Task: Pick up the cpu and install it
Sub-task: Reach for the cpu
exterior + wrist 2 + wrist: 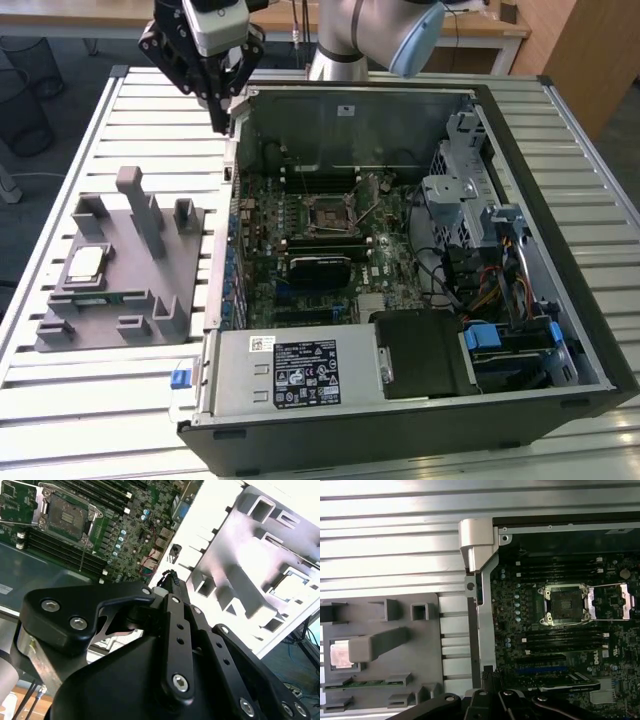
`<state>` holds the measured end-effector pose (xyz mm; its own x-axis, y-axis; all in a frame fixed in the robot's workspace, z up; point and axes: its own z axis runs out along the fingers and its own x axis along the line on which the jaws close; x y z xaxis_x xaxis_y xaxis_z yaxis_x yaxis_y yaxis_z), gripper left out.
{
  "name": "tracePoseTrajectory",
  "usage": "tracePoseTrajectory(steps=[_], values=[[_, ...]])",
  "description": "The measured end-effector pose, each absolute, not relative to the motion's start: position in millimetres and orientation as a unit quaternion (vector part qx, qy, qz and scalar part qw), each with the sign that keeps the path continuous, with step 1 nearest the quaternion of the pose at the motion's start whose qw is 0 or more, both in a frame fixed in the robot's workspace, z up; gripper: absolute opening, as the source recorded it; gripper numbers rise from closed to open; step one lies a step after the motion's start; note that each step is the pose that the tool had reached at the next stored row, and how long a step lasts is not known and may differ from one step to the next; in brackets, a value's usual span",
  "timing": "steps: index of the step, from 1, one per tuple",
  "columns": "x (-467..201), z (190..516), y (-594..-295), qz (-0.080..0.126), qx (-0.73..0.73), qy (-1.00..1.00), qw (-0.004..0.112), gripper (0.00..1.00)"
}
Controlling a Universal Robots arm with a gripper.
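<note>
The cpu [85,264], a small square chip with a pale silvery top, lies flat in a recess of the grey holder block [150,290] on the exterior view's left; the first wrist view has it too [340,655]. My gripper [222,118] hangs above the far left corner of the open computer case, away from the cpu, its fingers [171,580] drawn together and holding nothing. On the motherboard, the socket [328,214] stands open with its metal frame lifted, as both wrist views show [567,605] [67,515].
A green memory stick [95,298] lies in the holder block near the cpu. The block has upright posts [140,205]. The case wall [350,115], drive cage [465,200] and silver-grey power supply [300,370] surround the motherboard. Slatted metal table [90,420] underneath.
</note>
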<state>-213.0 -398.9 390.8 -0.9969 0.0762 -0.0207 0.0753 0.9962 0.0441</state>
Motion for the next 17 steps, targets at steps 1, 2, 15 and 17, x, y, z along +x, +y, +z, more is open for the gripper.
tracePoseTrajectory(steps=[1, 2, 15, 17], values=[[-214.1, 390.8, -398.9, 0.022, 0.038, 0.999, 0.011, 0.11], [-215.3, 390.7, -399.0, 0.022, 0.038, 0.999, 0.011, 0.11], [-232.4, 390.1, -398.9, 0.022, 0.038, 0.999, 0.01, 0.11], [-235.5, 390.0, -398.9, 0.022, 0.038, 0.999, 0.01, 0.11]])
